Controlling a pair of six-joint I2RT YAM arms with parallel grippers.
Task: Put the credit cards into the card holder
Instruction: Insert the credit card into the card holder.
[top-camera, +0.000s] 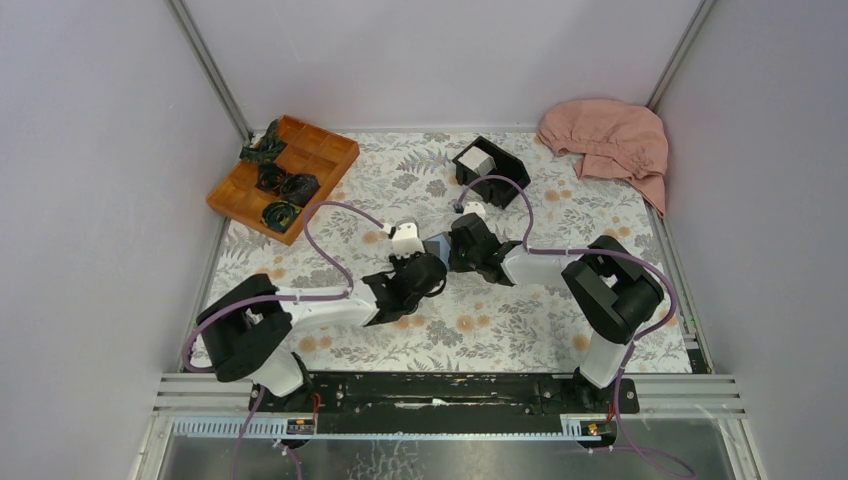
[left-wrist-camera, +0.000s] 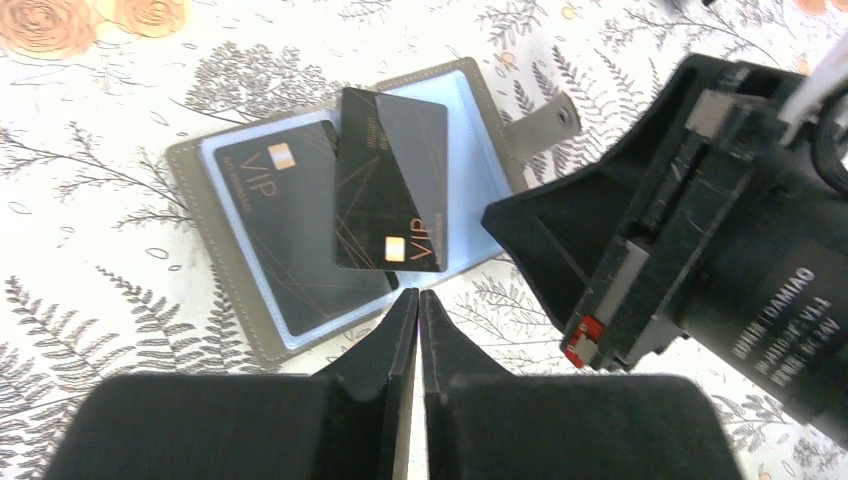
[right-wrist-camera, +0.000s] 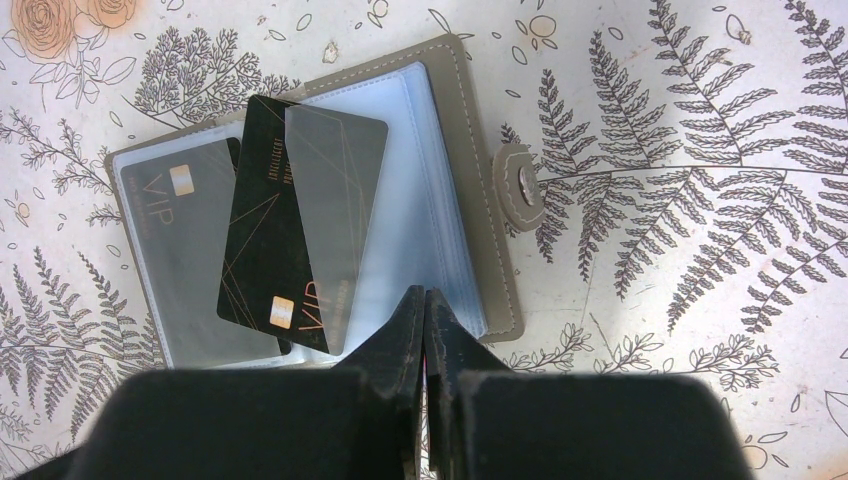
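Grey leatherette card holder (right-wrist-camera: 420, 180) lies open and flat on the floral table (top-camera: 560, 200), mid-frame in both wrist views, snap tab pointing right. One black VIP card (right-wrist-camera: 190, 240) sits fully under the left clear sleeve. A second black card (right-wrist-camera: 300, 230) lies tilted across the fold. Its upper right part looks tucked under the right sleeve film, and its chip end is out in the open. Left tool (left-wrist-camera: 417, 295) hangs just below that chip end, fingers nearly pressed together with a thin slit between, pinching nothing. Right tool (right-wrist-camera: 425, 295) is pressed together, empty, at the holder's lower edge.

Step in hand, we judge: seat the tilted card. Square it to the sleeve mouth first, then push along its long axis with closed tips. The other tool should pin the grey border so the holder doesn't skate. Keep the push low and flat, since the film could buckle.

Room: the two tools crowd each other over the holder, with little slack between. Black box (top-camera: 490, 170) holding a pale stack (top-camera: 476, 160) is near, upper centre of the top view. Orange tray (top-camera: 285, 175) upper left and pink cloth (top-camera: 610, 140) upper right are well apart. Best room to back off is toward the bottom of that view.
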